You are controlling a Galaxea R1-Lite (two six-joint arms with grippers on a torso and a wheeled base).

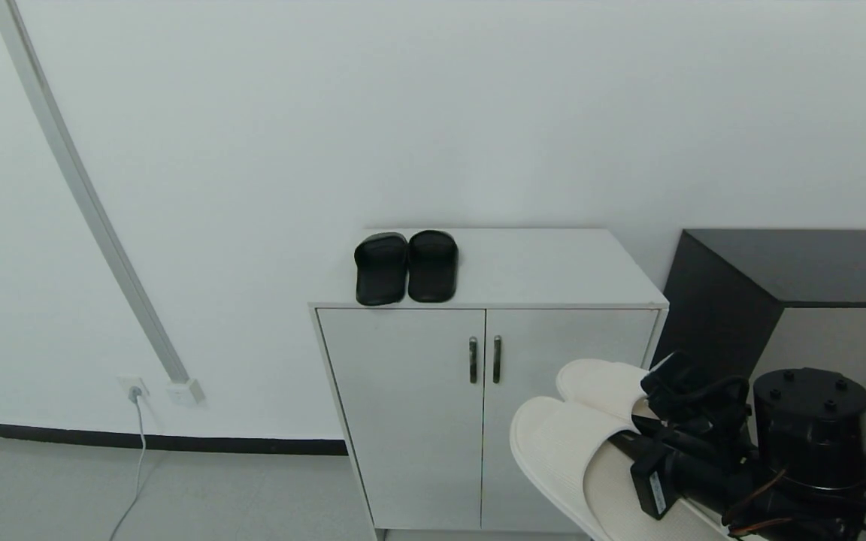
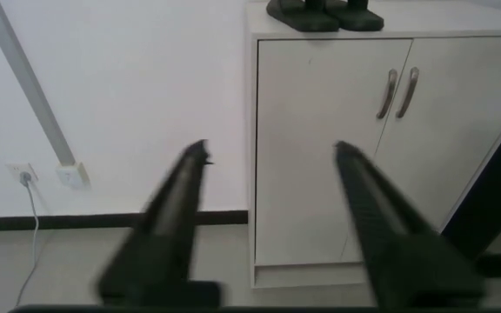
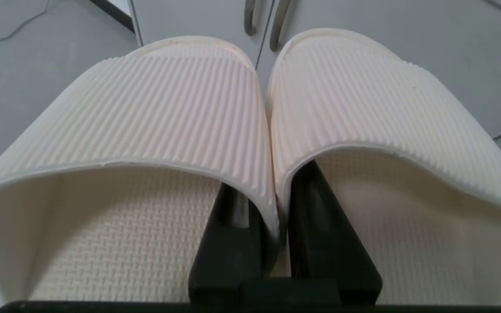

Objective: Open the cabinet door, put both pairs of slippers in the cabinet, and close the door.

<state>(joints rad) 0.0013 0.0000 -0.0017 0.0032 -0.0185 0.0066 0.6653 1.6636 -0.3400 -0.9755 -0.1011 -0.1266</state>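
Note:
A white two-door cabinet (image 1: 418, 406) stands against the wall with both doors shut, its two dark handles (image 1: 484, 360) side by side at the middle. A pair of black slippers (image 1: 406, 267) lies on its top near the left front edge. My right gripper (image 1: 640, 421) is low at the right, in front of the right door, shut on a pair of white slippers (image 1: 576, 443); its fingers (image 3: 316, 222) pinch the inner walls of both slippers (image 3: 259, 148) together. My left gripper (image 2: 272, 161) is open and holds nothing, facing the cabinet (image 2: 337, 148) from a distance, level with its left door.
A black-topped cabinet (image 1: 794, 293) stands right of the white one, close to my right arm. A wall socket (image 1: 134, 389) with a cable and a slanted conduit (image 1: 80, 188) are on the wall at left. Grey floor (image 1: 177, 496) lies open left of the cabinet.

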